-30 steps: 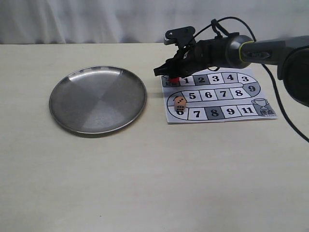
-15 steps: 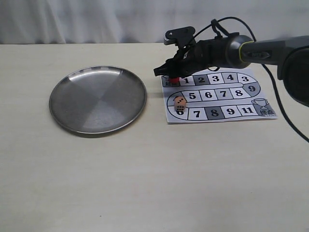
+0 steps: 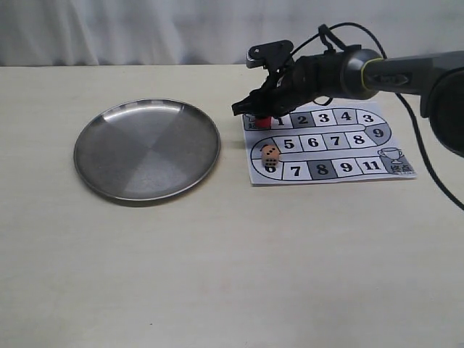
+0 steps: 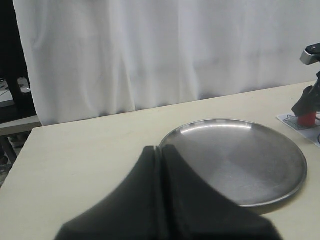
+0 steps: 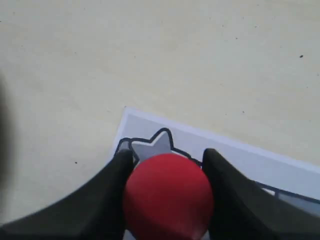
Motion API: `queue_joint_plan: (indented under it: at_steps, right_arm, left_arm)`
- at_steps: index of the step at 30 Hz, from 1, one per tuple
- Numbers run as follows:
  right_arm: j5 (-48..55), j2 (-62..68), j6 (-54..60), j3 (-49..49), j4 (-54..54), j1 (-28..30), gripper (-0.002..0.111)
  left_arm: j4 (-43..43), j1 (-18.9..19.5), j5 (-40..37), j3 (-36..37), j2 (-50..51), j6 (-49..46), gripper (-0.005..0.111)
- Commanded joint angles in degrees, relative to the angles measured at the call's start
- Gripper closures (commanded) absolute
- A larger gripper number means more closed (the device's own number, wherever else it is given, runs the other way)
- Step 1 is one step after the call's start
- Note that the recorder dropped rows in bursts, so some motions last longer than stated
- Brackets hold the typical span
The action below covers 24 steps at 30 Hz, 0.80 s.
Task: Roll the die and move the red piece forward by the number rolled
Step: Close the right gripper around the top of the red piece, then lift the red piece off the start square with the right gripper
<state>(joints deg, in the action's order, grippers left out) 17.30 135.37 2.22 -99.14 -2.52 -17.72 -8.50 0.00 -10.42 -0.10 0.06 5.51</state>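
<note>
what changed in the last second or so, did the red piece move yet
The right claw, shut on the red piece, edged slightly right in the exterior view, taking the piece a touch toward square 1. The piece is still by the start square. Nothing was let go. The die on the board and the metal plate stayed put.

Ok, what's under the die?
The die sits on the board, at the left bend of the track next to square 5. The print directly beneath it is covered. Only part of a numeral shows at its lower edge.
</note>
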Motion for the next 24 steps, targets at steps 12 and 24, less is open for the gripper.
queue_joint_plan:
  at_steps: [12,24]
  right_arm:
    - [2.7,-8.5,-0.1,0.1,1.3,4.6,0.104]
    - [4.0,1.0,0.1,0.1,0.2,4.3,0.104]
  left_arm:
    - [0.3,0.0,0.5,0.1,-0.1,0.1,0.107]
    - [0.3,0.0,0.5,0.1,-0.1,0.1,0.107]
